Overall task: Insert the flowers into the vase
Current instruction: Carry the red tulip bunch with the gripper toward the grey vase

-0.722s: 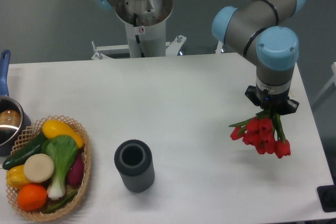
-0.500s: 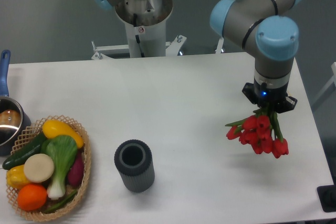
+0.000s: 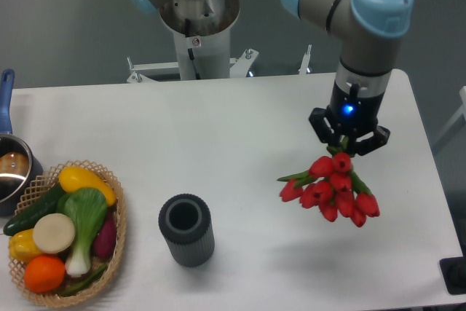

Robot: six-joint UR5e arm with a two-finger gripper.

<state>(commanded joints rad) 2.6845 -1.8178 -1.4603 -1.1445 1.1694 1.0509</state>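
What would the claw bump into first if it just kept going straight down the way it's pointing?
Probably the bare white table. The gripper points down, holding the tulips beneath it, so the blooms would touch first. The vase stands well to the side, out of that line; height is hard to judge.

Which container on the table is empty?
The vase: its mouth shows only a dark hollow. The basket is full of vegetables, and the pot's inside is unclear.

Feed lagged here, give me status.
Claw shut on flowers, held above table. Vase upright, mouth empty, away to the side. Nothing between them.
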